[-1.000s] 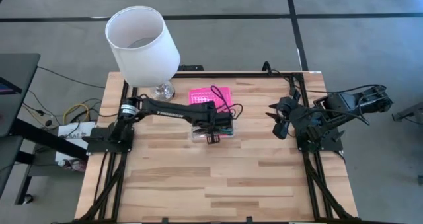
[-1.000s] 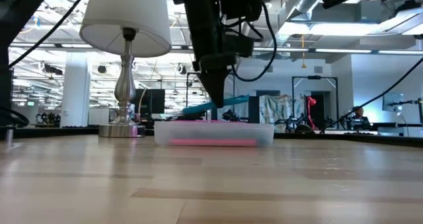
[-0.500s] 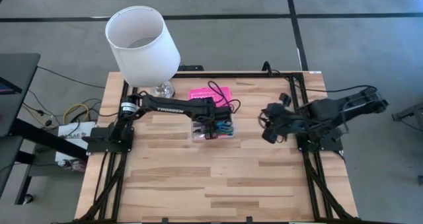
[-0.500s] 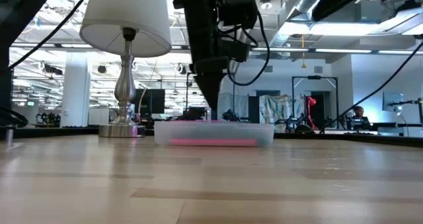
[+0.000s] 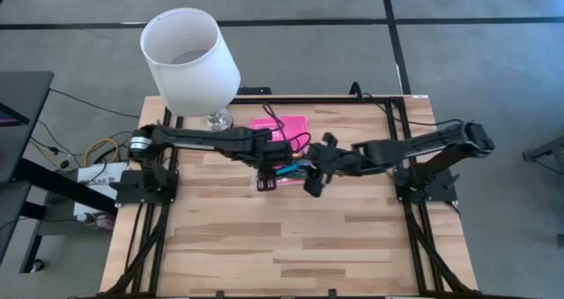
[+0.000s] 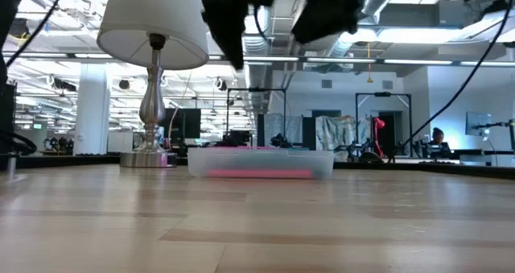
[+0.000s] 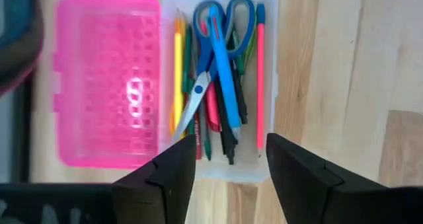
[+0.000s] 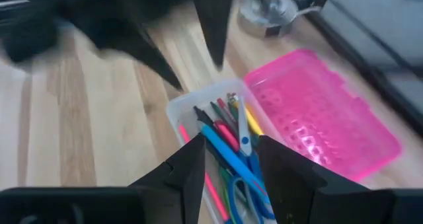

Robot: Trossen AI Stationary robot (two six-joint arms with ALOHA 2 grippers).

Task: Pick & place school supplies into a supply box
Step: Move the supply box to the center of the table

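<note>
- High view, centre-left: our left gripper (image 5: 266, 162) sits over the left end of the supply box (image 5: 284, 168), arm reaching in from the frame's left edge. Fingers spread, nothing between them; left wrist view confirms, both fingers (image 7: 162, 174) flanking the box's near short wall with a clear gap.
- Box sits at table centre, just below the pink lid (image 5: 282, 125), which lies open flat beside the clear tray. Lamp (image 5: 189, 56) stands upper left, well apart from the work.
- Right gripper (image 5: 314, 177) comes in from the frame's right and hangs at the box's right end. Fingers parted and empty in the right wrist view, one finger (image 8: 188, 174) either side of the tray's end.
- Key relation: the tray's long axis runs left-right in the high view, so both grippers line up on it from opposite ends. We judge both about equally near; the lid lies on the tray's far long side, toward the frame's top.
- Left wrist view gives what the high view cannot: contents. Scissors (image 7: 210, 59), blue pen (image 7: 225, 72), pink pencil (image 7: 260, 78), yellow pencil (image 7: 177, 72) all lie lengthwise inside the tray. We see no supplies loose on the table (image 5: 291, 237).
- Low view: tray (image 6: 260, 162) sits flat on the table, both arms dark shapes above it, clear of it.
- Our read: filling looks done; closing the lid would be what's left.
</note>
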